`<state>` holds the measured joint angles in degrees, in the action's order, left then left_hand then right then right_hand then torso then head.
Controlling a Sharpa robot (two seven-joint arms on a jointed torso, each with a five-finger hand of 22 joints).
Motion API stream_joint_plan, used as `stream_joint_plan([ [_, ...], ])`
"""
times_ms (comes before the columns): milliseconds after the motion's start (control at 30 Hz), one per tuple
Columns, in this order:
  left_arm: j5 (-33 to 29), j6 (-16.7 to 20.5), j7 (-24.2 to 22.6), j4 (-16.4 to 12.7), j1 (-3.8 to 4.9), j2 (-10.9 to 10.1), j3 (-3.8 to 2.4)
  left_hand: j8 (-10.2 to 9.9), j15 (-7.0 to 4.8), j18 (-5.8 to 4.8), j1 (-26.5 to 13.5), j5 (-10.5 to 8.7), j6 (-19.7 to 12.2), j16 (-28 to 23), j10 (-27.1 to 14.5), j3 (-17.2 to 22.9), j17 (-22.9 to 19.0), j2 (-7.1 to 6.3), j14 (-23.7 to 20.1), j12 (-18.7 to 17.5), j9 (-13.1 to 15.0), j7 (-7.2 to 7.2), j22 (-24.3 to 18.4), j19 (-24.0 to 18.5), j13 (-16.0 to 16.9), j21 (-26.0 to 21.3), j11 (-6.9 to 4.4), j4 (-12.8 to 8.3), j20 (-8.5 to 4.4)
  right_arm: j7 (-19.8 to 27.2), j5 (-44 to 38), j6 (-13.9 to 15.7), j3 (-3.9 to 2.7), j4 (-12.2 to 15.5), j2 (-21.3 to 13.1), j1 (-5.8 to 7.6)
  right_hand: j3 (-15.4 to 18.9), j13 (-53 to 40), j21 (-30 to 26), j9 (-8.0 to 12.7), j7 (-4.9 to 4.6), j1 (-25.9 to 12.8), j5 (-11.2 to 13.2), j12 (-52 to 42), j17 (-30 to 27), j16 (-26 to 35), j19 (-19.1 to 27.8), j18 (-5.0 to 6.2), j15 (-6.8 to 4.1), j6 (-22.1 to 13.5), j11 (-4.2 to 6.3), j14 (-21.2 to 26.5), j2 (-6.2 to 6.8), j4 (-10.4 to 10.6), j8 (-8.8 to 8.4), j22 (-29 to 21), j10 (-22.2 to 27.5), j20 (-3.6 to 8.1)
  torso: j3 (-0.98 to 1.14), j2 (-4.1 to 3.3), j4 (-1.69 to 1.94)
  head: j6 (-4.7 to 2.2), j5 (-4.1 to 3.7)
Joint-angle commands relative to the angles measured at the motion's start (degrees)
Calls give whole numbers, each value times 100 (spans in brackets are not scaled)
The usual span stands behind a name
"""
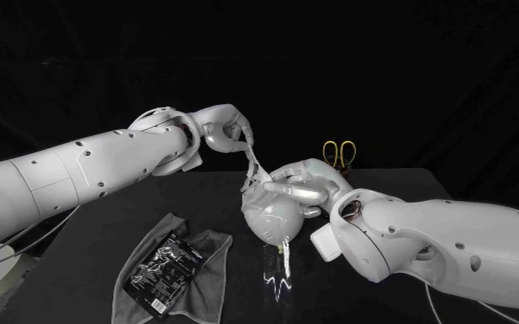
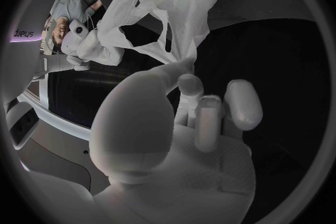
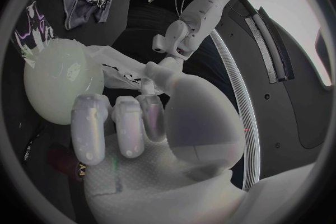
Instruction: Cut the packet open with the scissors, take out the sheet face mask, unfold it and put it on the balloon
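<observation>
Above the table, head view: my left hand [image 1: 222,133] pinches the sheet mask [image 1: 252,160] by its top, my right hand [image 1: 303,187] pinches its lower end at the balloon [image 1: 268,219] | left wrist view: sheet mask looks limp, thin, probably tearable, so I'd grip its edges | right wrist view: balloon likely light, rolls.

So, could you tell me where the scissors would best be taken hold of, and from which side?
Likely by the yellow handle loops, from above: the scissors stand upright, handles up, behind the right hand, in a dark cup that hides their blades.
</observation>
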<state>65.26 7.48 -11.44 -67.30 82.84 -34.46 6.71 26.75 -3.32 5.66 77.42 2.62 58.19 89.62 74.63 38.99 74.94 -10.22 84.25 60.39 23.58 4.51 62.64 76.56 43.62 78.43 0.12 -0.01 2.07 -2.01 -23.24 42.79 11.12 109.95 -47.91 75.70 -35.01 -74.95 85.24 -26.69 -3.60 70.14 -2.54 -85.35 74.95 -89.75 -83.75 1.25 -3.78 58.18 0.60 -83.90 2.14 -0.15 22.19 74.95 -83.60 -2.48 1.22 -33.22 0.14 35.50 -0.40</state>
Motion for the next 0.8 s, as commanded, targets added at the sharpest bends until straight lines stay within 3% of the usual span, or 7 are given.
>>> stream_joint_plan([
  [33, 14, 31, -93, 77, 1, 116, -10, 19, -25, -32, -4, 18, 21, 26, 33, 27, 1469, 47, 565, -25, 319, 21, -3, 6, -9, 32, -24, 3, 5, 175, -32, 170, 10, 123, -134, -64, -1, -1209, -8, -593, -4, -7, -25, -18, 1505, -25, -348, -6, -18, 35, 2, -610, -34, 22, 218, 1345, -462, 11, 7, 1, -18, 9, -24],
  [167, 20, 61, -92, 207, 1, 269, -12, 19, -25, -32, -4, 18, 21, 26, 33, 27, 1469, 47, 565, -25, 319, 21, -3, 6, -9, 32, -24, 3, 5, 332, 70, 317, 17, 219, -280, -162, 1, -1208, -12, -594, -3, -4, -25, -16, 1505, -25, -345, -4, -18, 36, 2, -610, -27, 19, 219, 1344, -461, 10, 5, 1, -7, 20, -54],
  [433, 66, 24, -113, 572, 2, 621, -19, 18, -24, -33, -4, 18, 17, 27, 27, 34, 1472, 49, 566, -34, 319, 22, 3, 8, -21, 35, -22, 2, 5, 671, 434, 563, 29, 448, -575, -485, 0, -1202, -4, -596, 1, 10, -25, -6, 1505, -25, -350, -6, -19, 36, 5, -610, -15, 9, 222, 1346, -457, 10, 3, 4, -44, 57, -92],
  [700, 151, -8, -127, 616, 3, 671, -20, 18, -24, -33, -4, 18, 17, 27, 27, 34, 1472, 49, 566, -34, 319, 22, 3, 8, -21, 35, -22, 2, 5, 1108, 712, 674, 31, 520, -618, -587, 1, -1201, -3, -597, 0, 11, -25, -5, 1505, -25, -351, -7, -19, 36, 5, -610, -11, 8, 222, 1347, -457, 10, 19, 32, -54, 49, -77],
  [800, 173, -11, -127, 606, 4, 651, -20, 18, -24, -33, -4, 18, 17, 27, 27, 34, 1472, 49, 566, -34, 319, 22, 3, 8, -21, 35, -22, 2, 5, 1284, 797, 674, 30, 511, -606, -586, 2, -1202, 2, -597, 0, 12, -25, -6, 1505, -25, -354, -8, -19, 36, 6, -610, -9, 8, 222, 1348, -457, 10, 10, 33, -48, 10, -72],
])
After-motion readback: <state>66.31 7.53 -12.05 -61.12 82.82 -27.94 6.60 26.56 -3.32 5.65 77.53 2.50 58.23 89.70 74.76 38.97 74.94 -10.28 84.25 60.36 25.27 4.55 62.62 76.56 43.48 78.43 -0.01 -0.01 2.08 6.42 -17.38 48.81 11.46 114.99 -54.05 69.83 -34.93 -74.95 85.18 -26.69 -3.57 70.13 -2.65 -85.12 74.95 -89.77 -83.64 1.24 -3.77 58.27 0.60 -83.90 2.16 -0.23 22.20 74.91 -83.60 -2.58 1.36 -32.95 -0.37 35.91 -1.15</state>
